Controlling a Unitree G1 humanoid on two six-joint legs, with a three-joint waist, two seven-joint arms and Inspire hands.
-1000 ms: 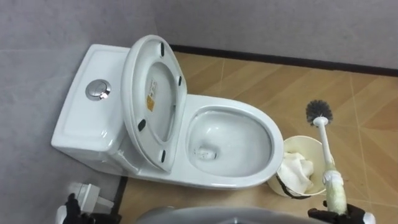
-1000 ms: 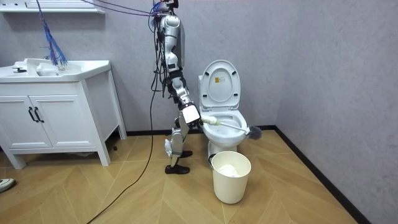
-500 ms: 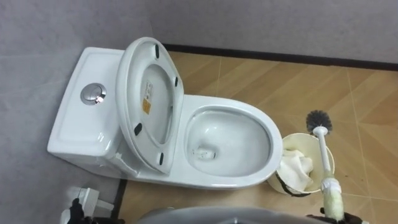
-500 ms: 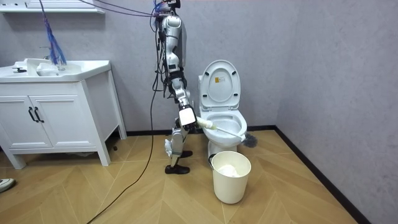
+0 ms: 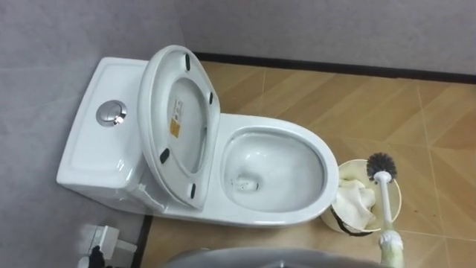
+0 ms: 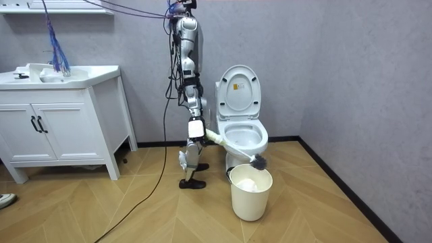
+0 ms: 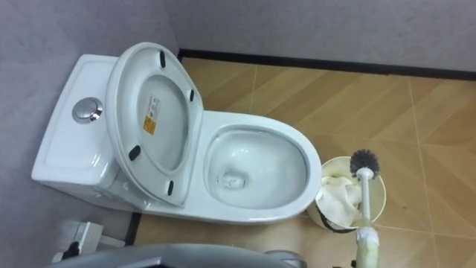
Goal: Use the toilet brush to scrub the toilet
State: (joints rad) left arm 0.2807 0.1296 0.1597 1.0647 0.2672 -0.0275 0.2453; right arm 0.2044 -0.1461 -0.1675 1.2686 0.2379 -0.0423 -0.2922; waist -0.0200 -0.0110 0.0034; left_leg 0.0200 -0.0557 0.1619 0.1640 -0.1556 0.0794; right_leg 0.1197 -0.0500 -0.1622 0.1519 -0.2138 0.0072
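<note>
Right hand: my right hand [image 6: 196, 127] hangs low beside my leg in the room view, wrapped round the handle of the toilet brush [image 5: 384, 201], which sticks out from it at a downward slant.
Left hand: just a dark bit of my left hand [image 5: 95, 257] at the bottom edge, near a small white boxy thing [image 5: 105, 240] on the floor beside the tank [image 5: 100, 152].
Brush: thin white shaft, pale yellowish grip at my end, round dark bristle head [image 5: 381, 165]. The head hangs over the bin [image 6: 251, 199], clear of the bowl; touching the rim or not, I can't tell.
Bin: cream, round, open-topped, standing right against the front of the toilet [image 5: 277, 216]. Crumpled white stuff [image 5: 353, 205] lies inside.
Toilet: glossy white ceramic, oval bowl, a little water at the bottom. The seat and lid [image 5: 178, 126] stand tipped up against the tank, a yellow sticker inside. Shiny round flush button [image 5: 111, 113] on top.
Around: herringbone wood floor [image 5: 335, 97], dark skirting, textured grey walls, and a white sink cabinet [image 6: 61, 128] well off at the room view's left.
</note>
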